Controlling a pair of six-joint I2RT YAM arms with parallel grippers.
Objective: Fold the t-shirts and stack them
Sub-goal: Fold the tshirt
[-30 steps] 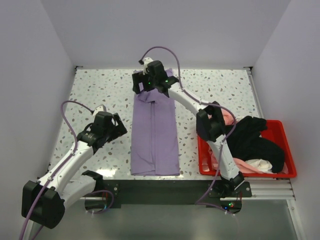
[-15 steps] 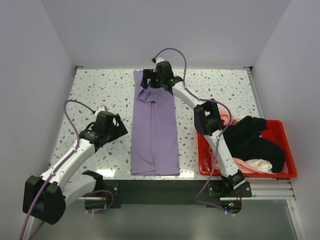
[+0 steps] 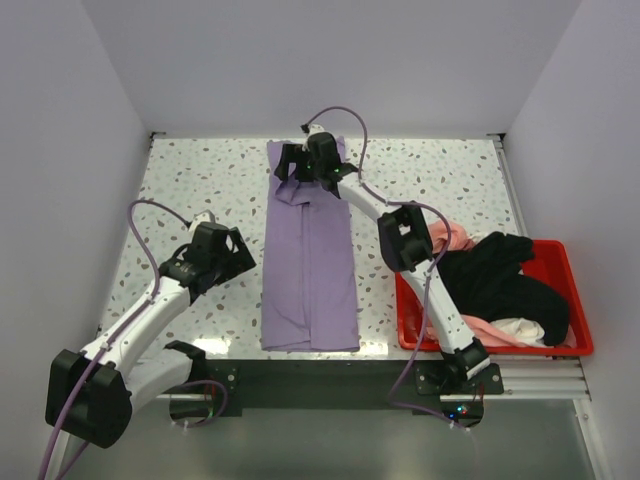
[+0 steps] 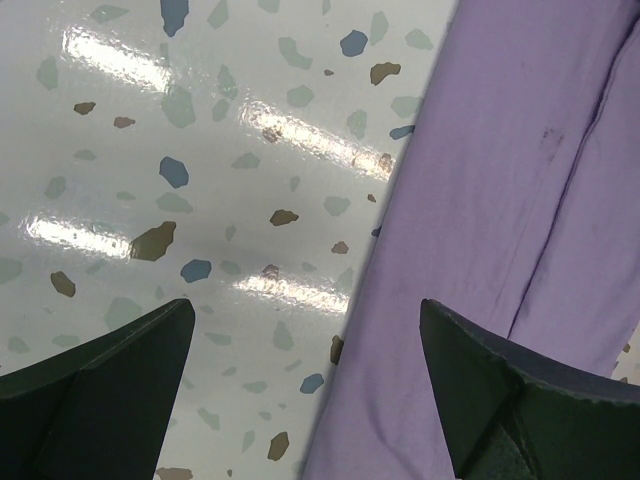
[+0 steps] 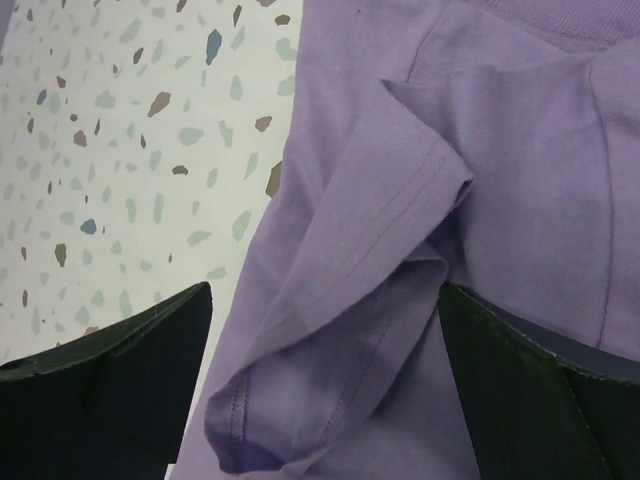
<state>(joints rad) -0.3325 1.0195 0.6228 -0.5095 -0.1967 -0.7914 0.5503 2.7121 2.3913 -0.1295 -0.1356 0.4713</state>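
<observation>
I read this as the middle of folding the lavender t-shirt [image 3: 310,260]: it lies as a long narrow strip down the centre of the top view, sides already turned in, and the crosswise fold is not yet made. The right gripper [image 3: 296,168] is over the strip's end at upper centre. In its wrist view the right gripper [image 5: 325,400] is released, jaws spread wide with nothing pinched, and a tucked sleeve [image 5: 400,200] bunches loosely between them. The left gripper [image 3: 232,252] hangs over the speckled table [image 3: 190,180] just left of the strip's middle. In its own view the left gripper [image 4: 300,400] is also released, and the shirt's left edge runs up between its jaws. The black shirt [image 3: 510,285], the salmon-pink shirt [image 3: 450,238] and the white shirt [image 3: 520,328] sit heaped in the red bin [image 3: 575,300] at lower right, unfolded. Next, I judge, I must lower the right jaws onto that upper end, catch all the layers including the loose sleeve, and carry it toward the bottom of the frame. The sleeve could slip out and spoil the fold.
</observation>
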